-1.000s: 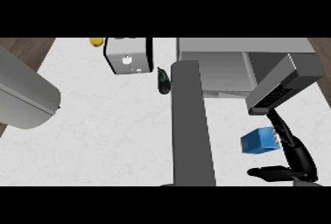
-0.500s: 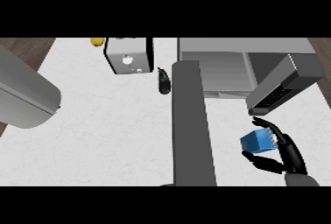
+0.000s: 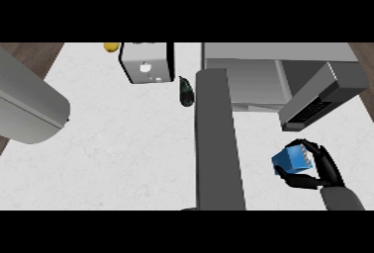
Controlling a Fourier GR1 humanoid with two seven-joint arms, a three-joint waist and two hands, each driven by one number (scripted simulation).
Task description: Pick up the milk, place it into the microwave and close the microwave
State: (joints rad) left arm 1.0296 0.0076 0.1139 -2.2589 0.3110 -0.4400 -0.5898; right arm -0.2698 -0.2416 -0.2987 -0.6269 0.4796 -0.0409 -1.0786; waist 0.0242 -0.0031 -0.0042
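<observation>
Your right hand is curled round the blue milk carton, fingers on its far side and thumb under it, so the carton is gripped just in front of the microwave, to the right of its open door. That door swings out on the left, leaving the cavity open for loading; you'd likely lift the carton up and left into it. The open door runs up the table toward the microwave's front; your left hand isn't visible, can't tell its state. A toaster, dark eggplant and yellow fruit sit left of the microwave, out of the way.
</observation>
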